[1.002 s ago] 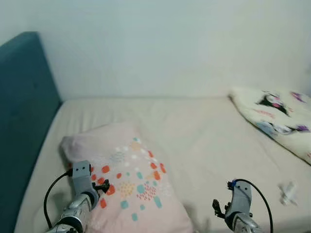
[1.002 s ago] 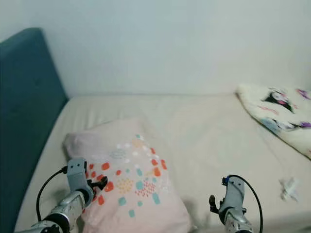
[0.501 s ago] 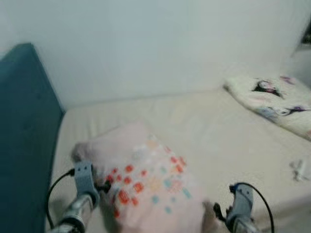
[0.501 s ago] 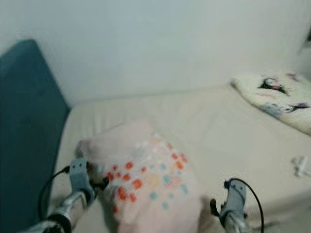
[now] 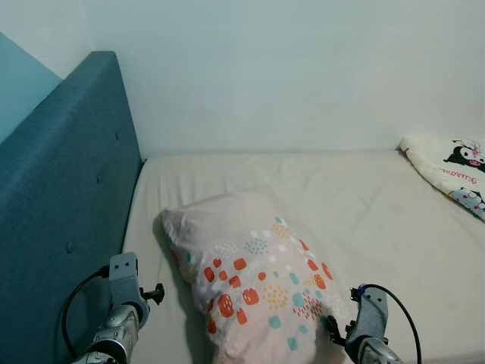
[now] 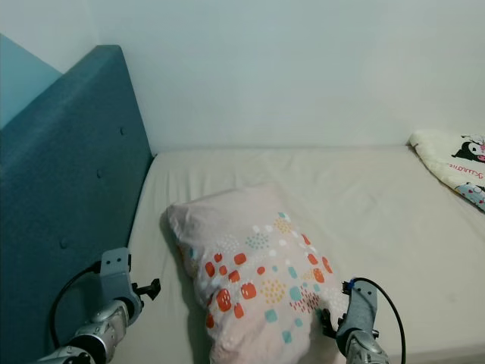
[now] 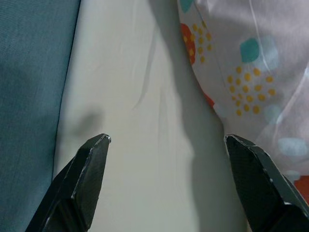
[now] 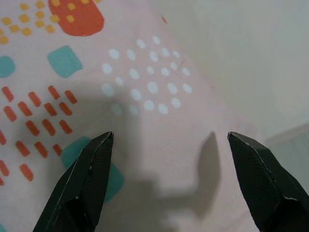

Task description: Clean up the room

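A pale pink pillow (image 5: pixel 254 280) with red, teal and yellow patches lies on the beige bed (image 5: pixel 356 205), one end toward the teal headboard (image 5: pixel 64 197). My left gripper (image 7: pixel 166 138) is open over bare sheet, between the headboard and the pillow's edge (image 7: pixel 241 63), holding nothing. My left arm (image 5: pixel 125 287) stands low just left of the pillow. My right gripper (image 8: pixel 170 135) is open just above the pillow's corner (image 8: pixel 145 96), and its shadow falls on the fabric. The right arm (image 5: pixel 367 326) is at the pillow's near right corner.
A white blanket (image 5: pixel 453 165) with cartoon prints lies folded at the bed's far right. A pale wall (image 5: pixel 288 68) runs behind the bed. The bare mattress stretches between the pillow and the blanket.
The view has swung left, so more headboard shows and the blanket sits nearer the right edge. The left gripper, earlier against the pillow, is now beside it; the right gripper is now at its corner.
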